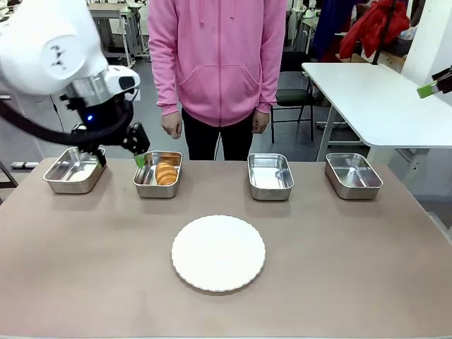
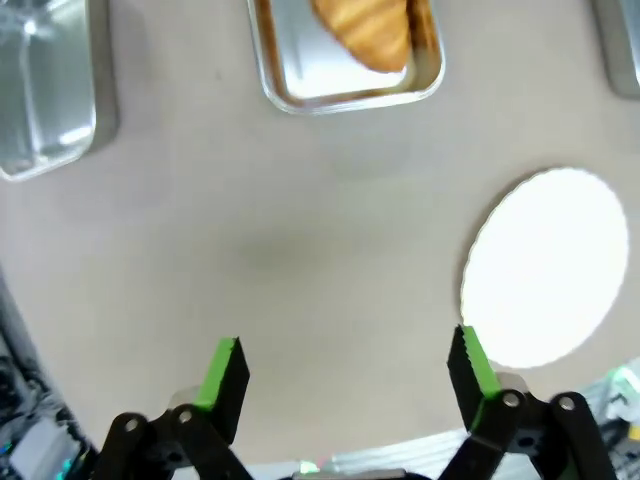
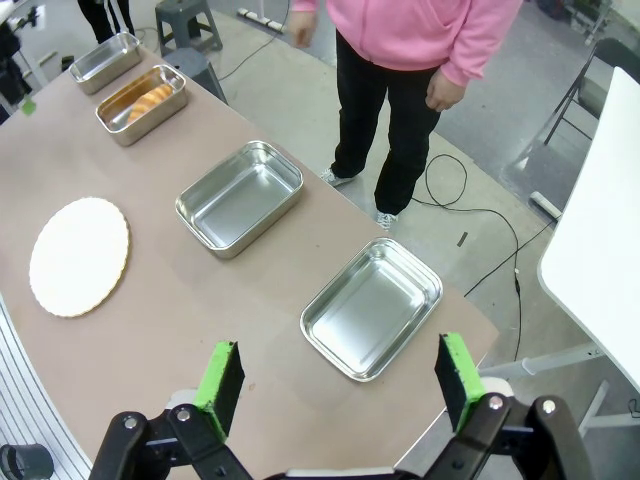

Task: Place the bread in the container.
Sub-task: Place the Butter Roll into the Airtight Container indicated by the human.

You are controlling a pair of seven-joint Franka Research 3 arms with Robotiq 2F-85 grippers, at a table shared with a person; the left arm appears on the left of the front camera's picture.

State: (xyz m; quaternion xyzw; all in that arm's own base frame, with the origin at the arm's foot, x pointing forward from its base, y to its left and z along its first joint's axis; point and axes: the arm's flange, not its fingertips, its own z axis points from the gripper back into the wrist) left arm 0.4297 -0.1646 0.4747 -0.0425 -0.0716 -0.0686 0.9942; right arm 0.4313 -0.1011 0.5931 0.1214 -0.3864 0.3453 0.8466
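The bread (image 1: 166, 172) is a golden-brown croissant lying in the second container from the left (image 1: 145, 185), a small steel pan. In the left wrist view the bread (image 2: 370, 30) lies in that container (image 2: 345, 95) at the top edge. My left gripper (image 1: 120, 157) hangs open just left of this pan, above the table between it and the leftmost pan; nothing is between its fingers (image 2: 350, 375). My right gripper (image 1: 431, 89) is raised high at the far right, and its wrist view shows it open (image 3: 340, 385) and empty. There the bread (image 3: 148, 100) is far off.
A round white plate (image 1: 218, 253) lies in the middle near the front. Three empty steel pans stand in the same row: far left (image 1: 74, 173), right of centre (image 1: 270, 175) and far right (image 1: 353, 174). A person in a pink hoodie (image 1: 219, 56) stands behind the table.
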